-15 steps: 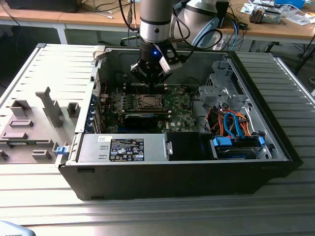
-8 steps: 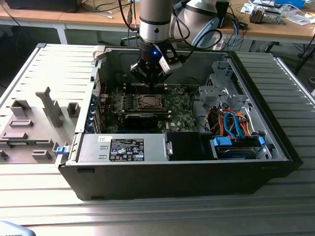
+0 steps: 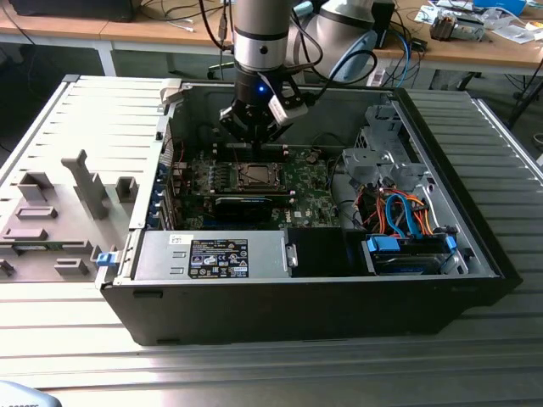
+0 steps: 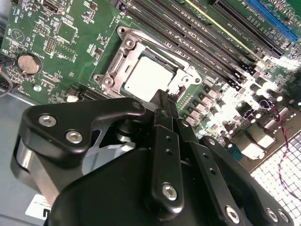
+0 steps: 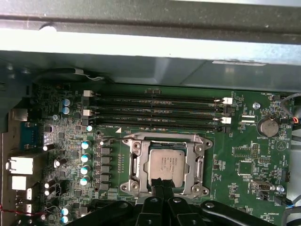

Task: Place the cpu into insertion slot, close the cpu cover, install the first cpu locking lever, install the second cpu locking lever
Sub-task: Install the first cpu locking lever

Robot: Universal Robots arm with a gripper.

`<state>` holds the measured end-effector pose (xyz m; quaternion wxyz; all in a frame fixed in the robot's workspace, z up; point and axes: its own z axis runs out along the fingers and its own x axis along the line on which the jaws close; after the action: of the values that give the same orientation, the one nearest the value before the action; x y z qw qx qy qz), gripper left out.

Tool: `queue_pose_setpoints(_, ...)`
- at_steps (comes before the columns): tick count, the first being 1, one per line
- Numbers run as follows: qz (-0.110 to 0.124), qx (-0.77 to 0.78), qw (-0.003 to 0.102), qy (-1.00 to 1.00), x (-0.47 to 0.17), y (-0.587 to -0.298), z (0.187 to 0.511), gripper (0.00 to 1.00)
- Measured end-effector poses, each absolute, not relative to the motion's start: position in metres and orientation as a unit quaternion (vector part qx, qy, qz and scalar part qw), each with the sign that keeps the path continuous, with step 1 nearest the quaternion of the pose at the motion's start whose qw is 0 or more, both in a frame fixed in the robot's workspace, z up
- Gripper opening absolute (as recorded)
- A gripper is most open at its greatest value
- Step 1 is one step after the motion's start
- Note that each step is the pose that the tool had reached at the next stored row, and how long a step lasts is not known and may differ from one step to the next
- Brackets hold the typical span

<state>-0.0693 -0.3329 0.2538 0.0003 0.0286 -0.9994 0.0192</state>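
- Where the black two-fingered gripper [image 5: 161, 184] hangs low over the green motherboard [image 5: 244, 155], its fingers [image 4: 165, 109] look pressed together at the tips, with nothing visible between them; their very ends are hard to separate in both wrist views.
- Those tips sit at the edge of the small square cpu with its dull silver-grey metal top [image 5: 165, 163], though actual contact cannot be made out.
- That cpu lies flat inside the insertion slot with its silvery metal rim [image 5: 135, 147], so the slot's dark centre is hidden beneath it.
- Around the chip lies the thin silvery cpu cover frame [image 5: 192, 165], apparently down; its near side is cut off by the gripper body.
- Just beside the socket run long black memory slots [image 5: 155, 113].
- Seen from the exterior view, the grey arm [image 3: 260, 38] reaches down into the open black computer case [image 3: 280, 314], and the gripper [image 3: 254, 144] hides the board behind it.
- Orange and blue cables [image 3: 399, 216] lie towards the exterior view's right.
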Motion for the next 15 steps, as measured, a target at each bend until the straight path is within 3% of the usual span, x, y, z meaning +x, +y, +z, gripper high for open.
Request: queue_pose_setpoints(15,0.019,0.029,-0.003,-0.999,-0.09,-0.333,0.256,0.11)
